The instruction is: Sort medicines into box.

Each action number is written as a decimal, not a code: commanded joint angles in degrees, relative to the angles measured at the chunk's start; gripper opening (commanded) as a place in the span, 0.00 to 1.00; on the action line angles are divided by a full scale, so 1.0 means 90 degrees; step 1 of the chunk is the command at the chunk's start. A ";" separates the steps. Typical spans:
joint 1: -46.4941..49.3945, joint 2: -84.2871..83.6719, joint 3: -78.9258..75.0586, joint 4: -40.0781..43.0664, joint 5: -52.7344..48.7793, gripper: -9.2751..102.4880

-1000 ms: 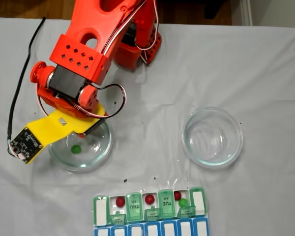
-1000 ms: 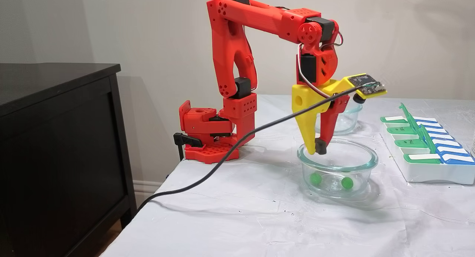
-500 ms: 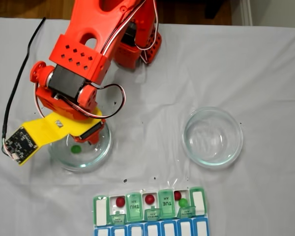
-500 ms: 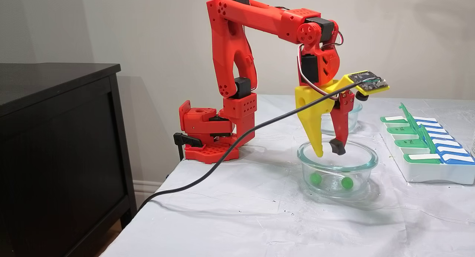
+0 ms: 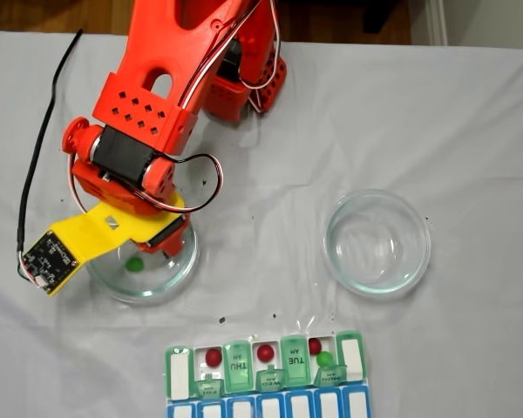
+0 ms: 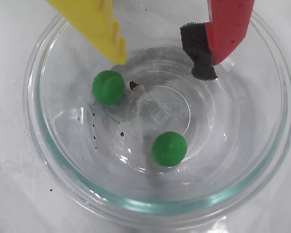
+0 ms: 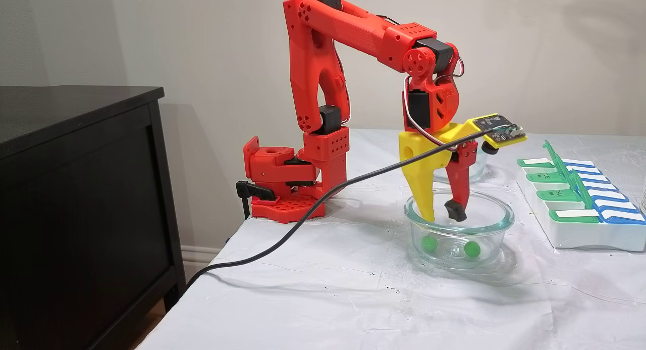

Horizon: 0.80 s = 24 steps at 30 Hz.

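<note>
Two green medicines (image 6: 108,87) (image 6: 169,148) lie on the bottom of a round clear glass dish (image 6: 34,121). My gripper (image 6: 162,67) hangs open inside the dish, just above them. Its yellow finger (image 6: 106,29) is over the left pill and its red, black-padded finger (image 6: 199,53) is to the right. In a fixed view the open gripper (image 7: 442,216) reaches below the dish rim (image 7: 504,221), above both green pills (image 7: 429,243) (image 7: 472,248). The box (image 5: 237,366) sits at the table's near edge, holding three red pills (image 5: 213,357) (image 5: 265,352) (image 5: 315,346) and a green one (image 5: 324,359).
An empty second glass dish (image 5: 423,244) stands to the right of the first. The arm's base (image 7: 282,188) is at the table's back. A black cable (image 7: 303,218) trails from the wrist off the table edge. A black cabinet (image 7: 75,188) stands beside the table.
The gripper went from shut to open and has come down a little. The wrist swung slightly. The green pills have not moved.
</note>
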 commanded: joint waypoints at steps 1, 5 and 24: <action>0.0000 0.0039 -0.0088 -0.0107 -0.0117 0.29; 0.0117 0.0127 -0.0176 0.0010 -0.0332 0.28; 0.0332 -0.0498 -0.0781 0.0312 -0.0723 0.25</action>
